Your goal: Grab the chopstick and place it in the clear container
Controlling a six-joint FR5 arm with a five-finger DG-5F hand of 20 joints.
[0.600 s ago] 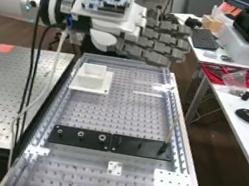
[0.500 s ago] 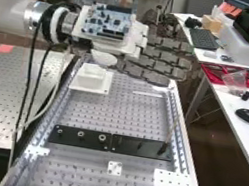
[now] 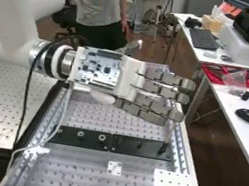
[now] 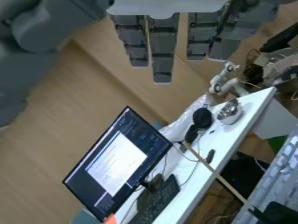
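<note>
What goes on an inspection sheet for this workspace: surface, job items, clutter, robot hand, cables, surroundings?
Surface: perforated metal bench, carrying two black plates end to end and white plates nearer the camera.
Job items: chopstick standing in the right-hand black plate, not yet placed.
Clutter: red tray with a clear bag on the side table.
Robot hand: fingers extended, open, near the chopstick; contact cannot be judged.
Cables: black cable and light cable hang down along the bench's left side.
Surroundings: keyboard and mouse beyond the bench's right side.
</note>
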